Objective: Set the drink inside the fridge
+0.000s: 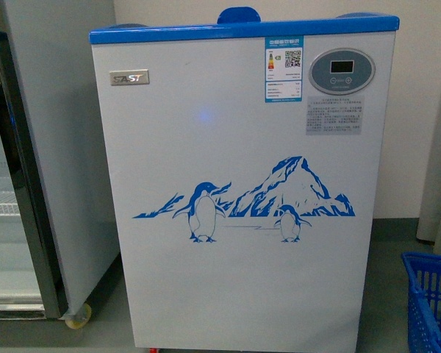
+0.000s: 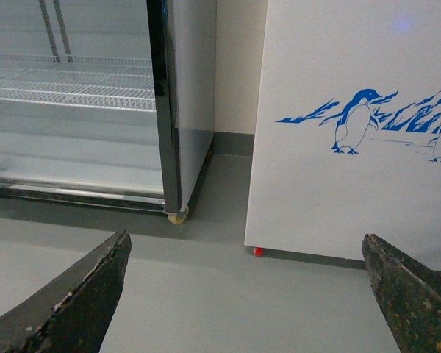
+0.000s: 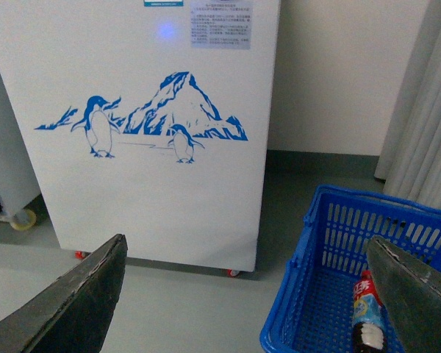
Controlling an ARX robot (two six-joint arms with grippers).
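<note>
First step, I judge: the drink (image 3: pixel 367 320) is in the blue basket (image 3: pixel 336 229) on the floor, at 4 o'clock from the fridge (image 1: pixel 242 191). The left tool (image 2: pixel 244 294) and the right tool (image 3: pixel 246 294) are both released, holding nothing. Next, the right tool must reach down into the basket and grasp the drink.

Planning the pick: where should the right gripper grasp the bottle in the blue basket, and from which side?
Likely from above: the basket walls block the sides. Grip the bottle across its labelled middle, since it seems to lie flat.
</note>
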